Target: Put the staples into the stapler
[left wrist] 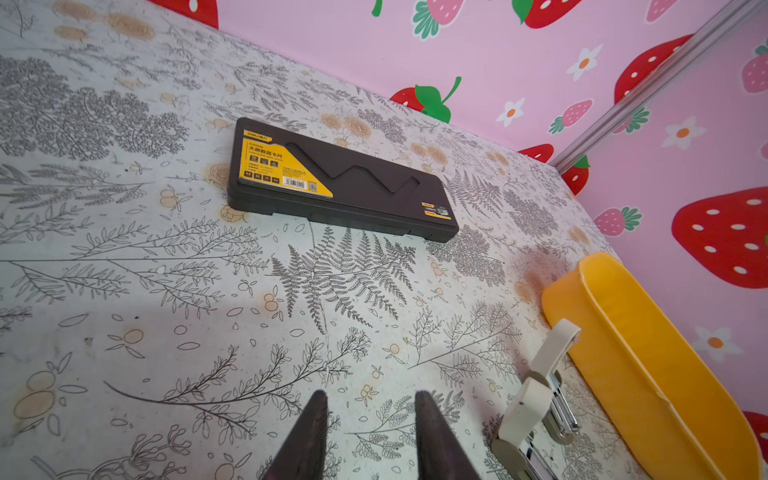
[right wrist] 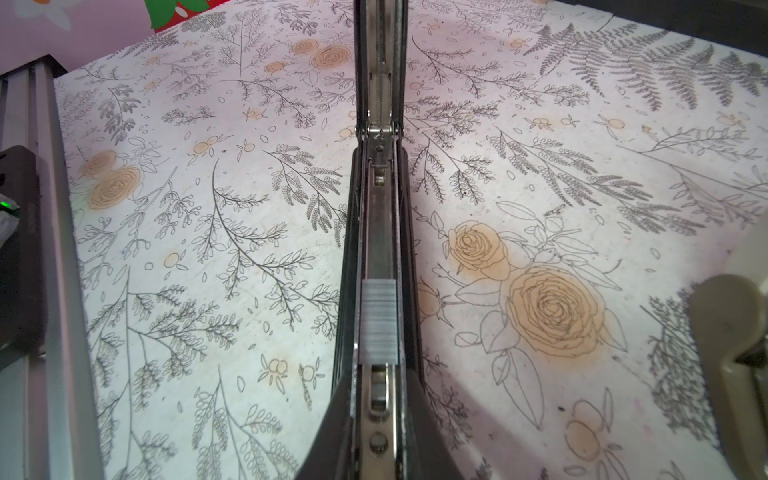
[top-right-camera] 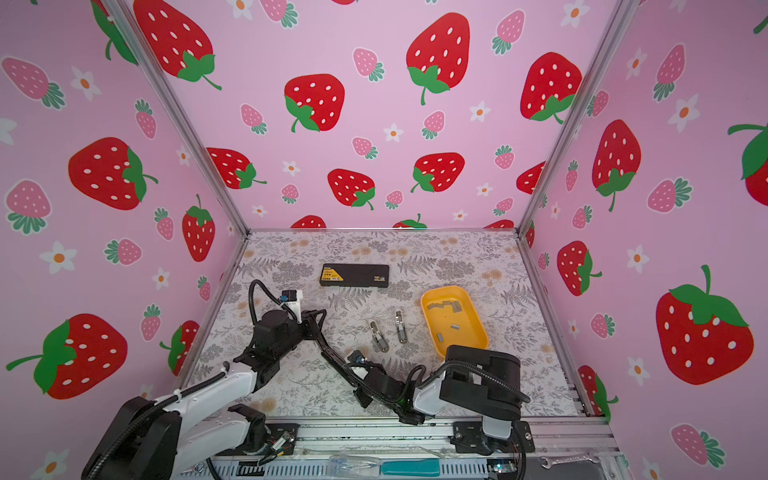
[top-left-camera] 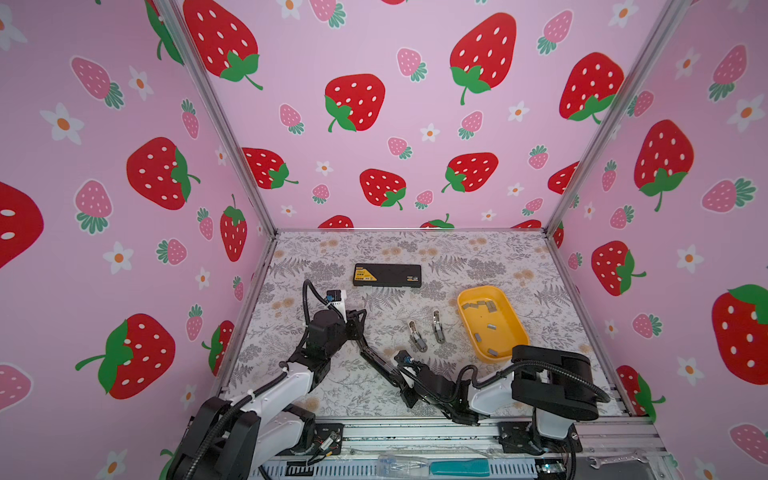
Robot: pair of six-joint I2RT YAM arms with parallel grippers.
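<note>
My right gripper (right wrist: 380,386) is shut on a black stapler (right wrist: 380,232) that lies swung open flat, low over the table. A short grey strip of staples (right wrist: 378,320) sits in its metal channel. In both top views the stapler (top-left-camera: 376,361) runs from the right gripper (top-left-camera: 401,382) towards the left gripper (top-left-camera: 362,316). More staples (top-left-camera: 480,306) lie loose in the yellow tray (top-left-camera: 505,332). In the left wrist view my left gripper (left wrist: 370,411) is open with nothing between its fingers, hovering over bare table.
Two small whitish staplers (top-left-camera: 417,337) (top-left-camera: 437,328) lie open between the arms and the tray, and both show in the left wrist view (left wrist: 536,399). A black case with a yellow label (top-left-camera: 386,275) lies farther back. A wrench (top-left-camera: 615,459) rests on the front rail.
</note>
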